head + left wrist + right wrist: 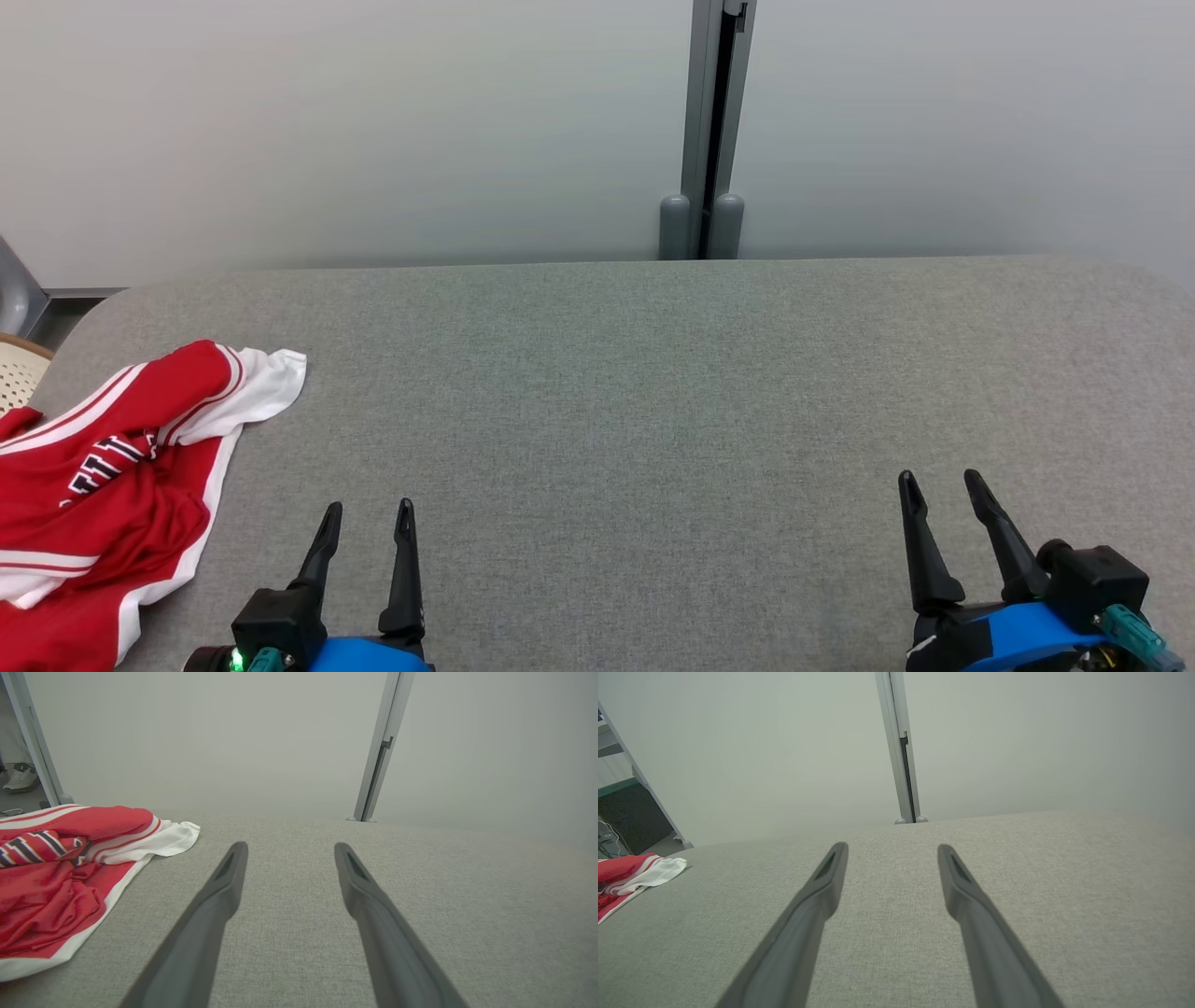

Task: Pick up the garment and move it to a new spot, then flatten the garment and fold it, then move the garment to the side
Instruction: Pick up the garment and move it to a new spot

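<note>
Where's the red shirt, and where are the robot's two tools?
red shirt (121,485), head view, crumpled red middle.
left tool (369,507), head view, gap between fingertips.
right tool (938,476), head view, gap between fingertips.

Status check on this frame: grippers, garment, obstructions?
Left gripper open, empty. Right gripper open, empty. Garment crumpled at left edge of table, untouched. Nothing in the way.

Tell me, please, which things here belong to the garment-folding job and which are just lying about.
For the job: red-and-white garment, crumpled at left; grey table; left gripper and right gripper, both open.
Just about: partition post; white shoe on the floor; cream perforated item.
</note>
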Tool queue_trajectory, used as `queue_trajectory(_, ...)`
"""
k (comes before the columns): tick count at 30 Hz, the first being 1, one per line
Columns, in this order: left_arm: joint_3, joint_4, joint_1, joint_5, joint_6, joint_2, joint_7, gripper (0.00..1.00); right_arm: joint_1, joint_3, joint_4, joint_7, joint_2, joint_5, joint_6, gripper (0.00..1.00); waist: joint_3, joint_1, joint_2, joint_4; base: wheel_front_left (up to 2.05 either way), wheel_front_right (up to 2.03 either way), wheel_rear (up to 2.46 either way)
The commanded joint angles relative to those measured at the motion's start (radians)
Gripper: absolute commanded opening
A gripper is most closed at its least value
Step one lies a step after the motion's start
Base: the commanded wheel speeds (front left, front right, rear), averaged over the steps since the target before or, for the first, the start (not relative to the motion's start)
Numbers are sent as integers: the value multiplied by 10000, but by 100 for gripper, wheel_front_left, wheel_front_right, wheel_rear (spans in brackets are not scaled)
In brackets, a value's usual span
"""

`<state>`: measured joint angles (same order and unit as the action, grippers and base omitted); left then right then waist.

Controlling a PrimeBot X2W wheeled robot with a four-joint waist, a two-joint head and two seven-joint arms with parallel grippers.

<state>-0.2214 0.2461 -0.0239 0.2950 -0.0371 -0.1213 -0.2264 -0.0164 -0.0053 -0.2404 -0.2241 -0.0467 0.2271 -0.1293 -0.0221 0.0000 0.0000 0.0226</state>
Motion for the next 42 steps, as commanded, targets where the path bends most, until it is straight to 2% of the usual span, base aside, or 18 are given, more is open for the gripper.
queue_trajectory(1, -38, 12, -90, -127, -74, -60, -54, 100, 90, -3, -18, -80, -65, -180, -24, 100, -10, 0, 0, 2, 0, 0, 0)
queue_trajectory(17, 0, 83, -22, 208, -113, -93, 14, 100, 162, -117, -25, -50, -60, -205, -24, 100, -58, 0, 0, 92, 0, 0, 0)
queue_trajectory(22, -4, 47, -20, 188, -197, -151, 3, 100, 274, -169, 56, 19, -57, -298, -24, 100, -82, 0, 0, 607, 0, 0, 0)
queue_trajectory(42, 163, -502, -360, 227, -558, -642, 272, 100, 392, -18, -59, -84, -57, -236, -16, 100, -170, 0, 0, 3534, 0, 0, 0)
